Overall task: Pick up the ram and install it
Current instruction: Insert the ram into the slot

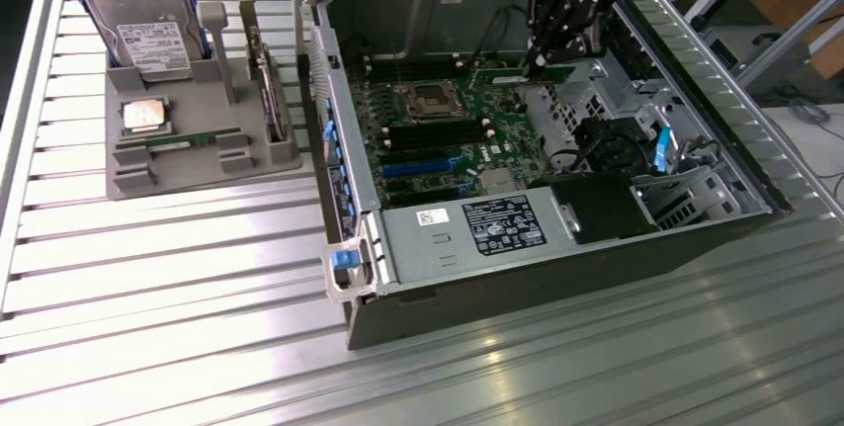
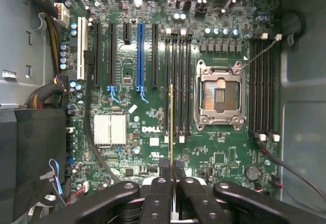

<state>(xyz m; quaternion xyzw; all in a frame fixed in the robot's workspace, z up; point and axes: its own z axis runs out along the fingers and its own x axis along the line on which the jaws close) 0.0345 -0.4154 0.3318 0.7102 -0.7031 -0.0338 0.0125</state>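
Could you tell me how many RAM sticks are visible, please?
2: one ram clamped between the jaws over the motherboard; a second ram on the grey holder. Others may be hidden.

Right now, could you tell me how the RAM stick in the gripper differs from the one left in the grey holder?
The held RAM stick is pinched edge-on in the gripper above the motherboard's memory slots; the other RAM stick lies in the grey holder outside the case. The held one stands over the open computer case; the other sits beside the CPU chip. Both are thin green sticks.

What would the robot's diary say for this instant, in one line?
gripper: shut on ram | position: inside computer case, above motherboard memory slots | second ram: on grey holder
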